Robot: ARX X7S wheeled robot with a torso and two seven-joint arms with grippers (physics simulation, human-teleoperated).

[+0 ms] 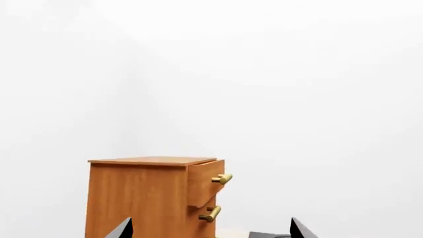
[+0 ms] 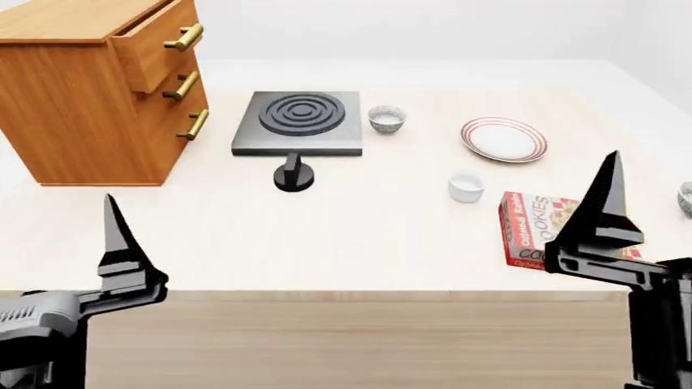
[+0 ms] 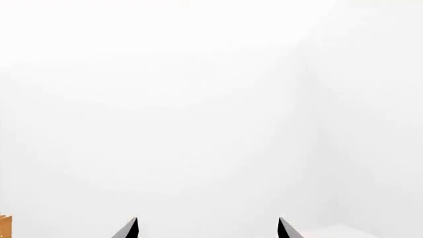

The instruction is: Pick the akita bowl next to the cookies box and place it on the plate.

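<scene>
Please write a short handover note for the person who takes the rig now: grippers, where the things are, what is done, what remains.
Left gripper: open, empty, raised near the table's front edge.
Right gripper: open, empty, raised in front of the cookies box.
Target akita bowl: at the head view's right edge, right of the cookies box, only partly in frame.
A second, similar bowl sits beside the black stove block; not the target.
Plate: empty, behind the white cup.
Done: nothing yet.
Left: reach the target bowl, probably with the right arm, grasp it, set it on the plate.
</scene>
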